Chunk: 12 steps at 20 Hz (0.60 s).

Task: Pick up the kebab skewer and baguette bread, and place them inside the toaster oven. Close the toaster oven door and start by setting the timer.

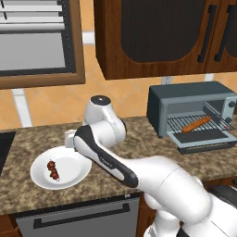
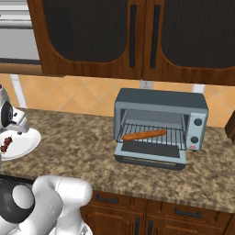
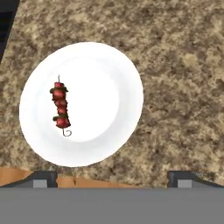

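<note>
Gripper (image 3: 112,177) open, hanging above plate (image 3: 109,131) near counter's (image 3: 183,87) front edge. Skewer (image 3: 60,107) on plate's left part. Baguette (image 2: 144,134) on oven's (image 2: 160,126) rack, door (image 2: 151,156) down.

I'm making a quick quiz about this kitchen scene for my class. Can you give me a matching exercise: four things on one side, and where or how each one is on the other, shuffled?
Things:
1. kebab skewer
2. baguette bread
3. toaster oven door
4. white plate

Places or states:
A. folded down, open
B. on the granite counter, left of the toaster oven
C. lying on the white plate
D. on the wire rack inside the toaster oven

Pairs: 1-C, 2-D, 3-A, 4-B
</note>
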Motion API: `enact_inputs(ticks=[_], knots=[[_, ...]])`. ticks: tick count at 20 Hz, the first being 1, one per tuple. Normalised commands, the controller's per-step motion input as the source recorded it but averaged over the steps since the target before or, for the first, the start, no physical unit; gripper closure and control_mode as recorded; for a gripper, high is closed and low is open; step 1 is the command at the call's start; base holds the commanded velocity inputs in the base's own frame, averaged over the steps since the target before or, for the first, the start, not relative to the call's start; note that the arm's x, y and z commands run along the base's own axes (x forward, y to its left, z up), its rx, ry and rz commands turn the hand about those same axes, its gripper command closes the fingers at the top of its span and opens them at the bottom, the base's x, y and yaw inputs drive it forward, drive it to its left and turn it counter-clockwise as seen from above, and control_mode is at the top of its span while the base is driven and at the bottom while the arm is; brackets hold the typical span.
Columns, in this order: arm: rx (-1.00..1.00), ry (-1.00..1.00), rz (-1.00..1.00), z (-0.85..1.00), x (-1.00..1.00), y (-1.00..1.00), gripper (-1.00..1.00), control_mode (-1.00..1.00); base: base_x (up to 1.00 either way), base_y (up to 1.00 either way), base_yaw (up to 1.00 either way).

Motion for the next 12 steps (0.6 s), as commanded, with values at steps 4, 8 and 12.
enact_inputs(ticks=[4,8,12], knots=[[-0.01,0.07,0.0,-0.34,0.0,0.99,-1.0,-1.0,0.0,0.0,0.0],[-0.02,0.09,-0.01,-0.38,-0.01,0.6,-1.0,-1.0,0.0,0.0,0.0],[-0.03,0.16,-0.03,-0.44,0.0,0.17,-1.0,-1.0,0.0,0.0,0.0]])
